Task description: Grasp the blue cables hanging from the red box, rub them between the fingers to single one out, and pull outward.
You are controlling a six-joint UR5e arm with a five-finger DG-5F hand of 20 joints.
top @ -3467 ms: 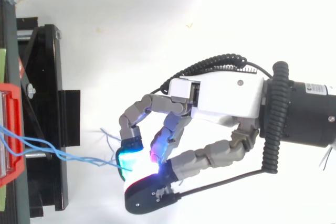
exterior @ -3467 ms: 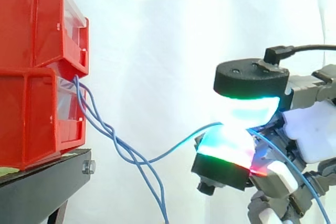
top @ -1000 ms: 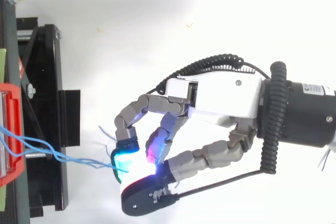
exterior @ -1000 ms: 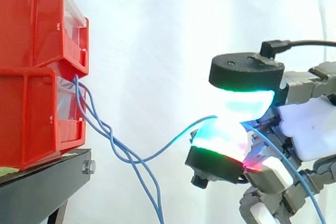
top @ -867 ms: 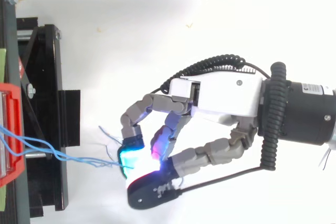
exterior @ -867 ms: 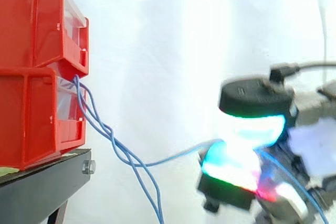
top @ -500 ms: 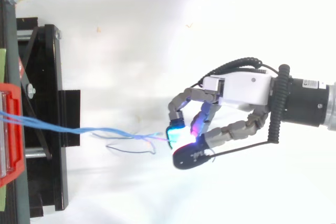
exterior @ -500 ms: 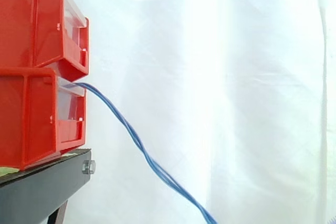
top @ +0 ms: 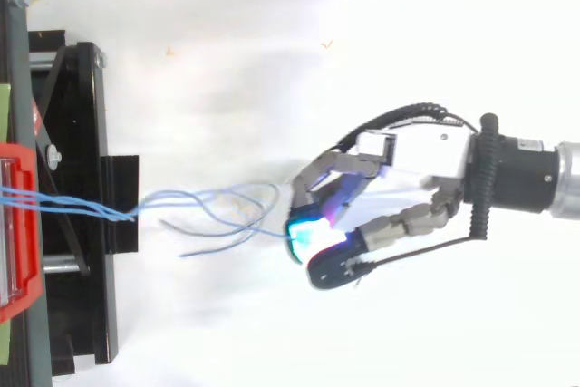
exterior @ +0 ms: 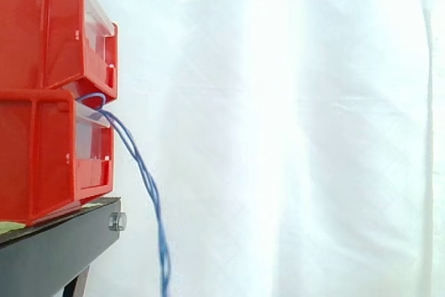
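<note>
The cables (exterior: 157,206), taut a moment ago, are sagging from the box (exterior: 42,151). The hand (top: 426,153), drawing away, is pinching one cable (top: 272,231), apparently singled out.

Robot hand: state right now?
Robot hand: closed, fingertips pinching one of the blue cables.

No text, label or number is legible on the red bins (exterior: 42,137), black stand (top: 72,133) or hand (top: 421,153).
</note>
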